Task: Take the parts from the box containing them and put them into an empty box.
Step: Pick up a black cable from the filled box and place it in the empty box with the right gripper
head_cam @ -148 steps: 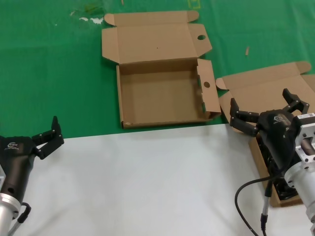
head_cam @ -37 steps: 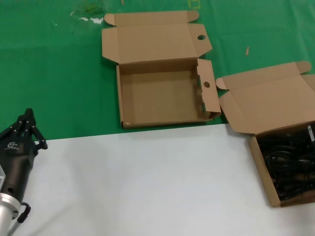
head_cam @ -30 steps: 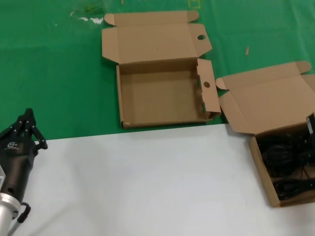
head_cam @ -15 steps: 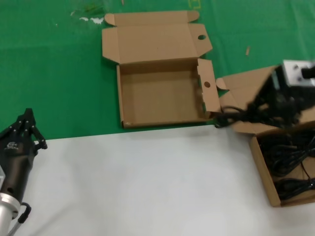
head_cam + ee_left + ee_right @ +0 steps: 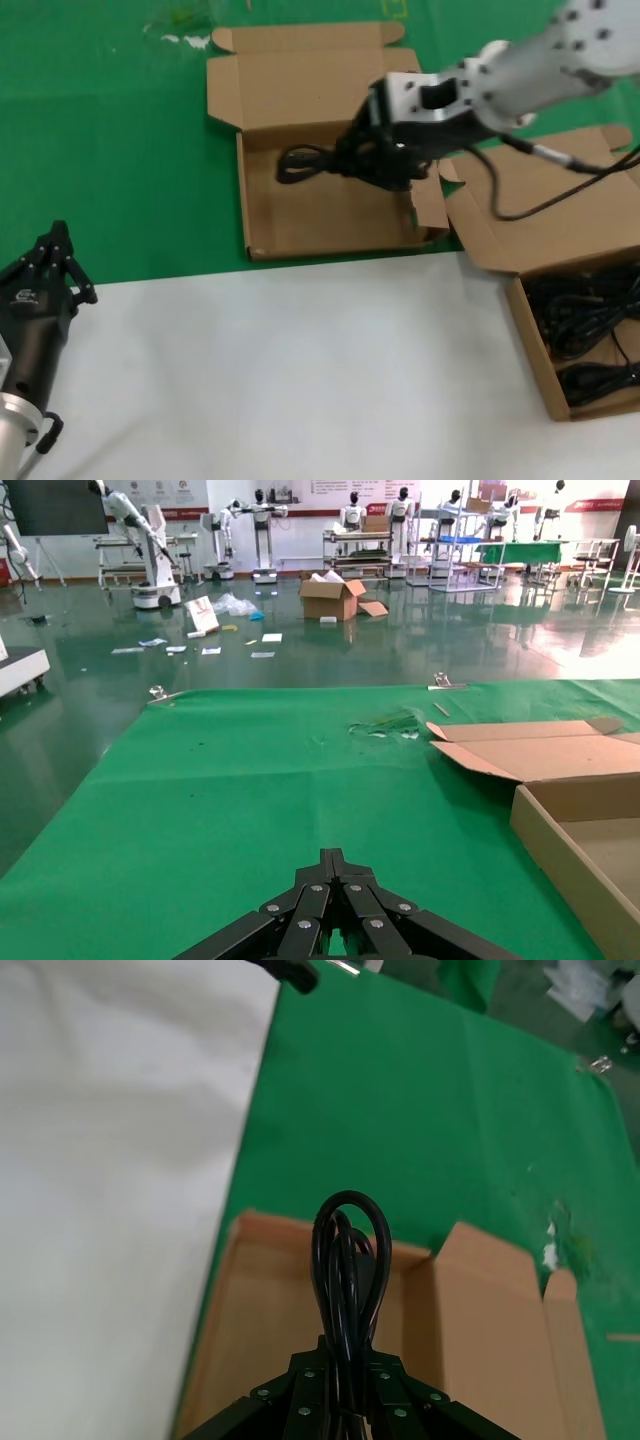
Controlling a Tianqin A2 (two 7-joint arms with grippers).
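reaching across from the far right, the right tool (image 5: 372, 160) now hangs over the empty box (image 5: 262, 215), where half a second ago it was blurred above the box containing them (image 5: 530, 330). it is clenched on a power cord (image 5: 305, 161), a looped black bundle held above the empty box's floor. the cord's long axis runs sideways in the head view, its loop end pointing toward the robot's left. more cords (image 5: 590, 320) remain in the box containing them, at the near right. the left tool (image 5: 52, 262) has closed, parked at the near left with its fingers pressed together. the counter (image 5: 300, 370) is white near the robot and covered with green cloth (image 5: 110, 150) farther back. the left wrist view shows a large hall with other robots (image 5: 262, 525).
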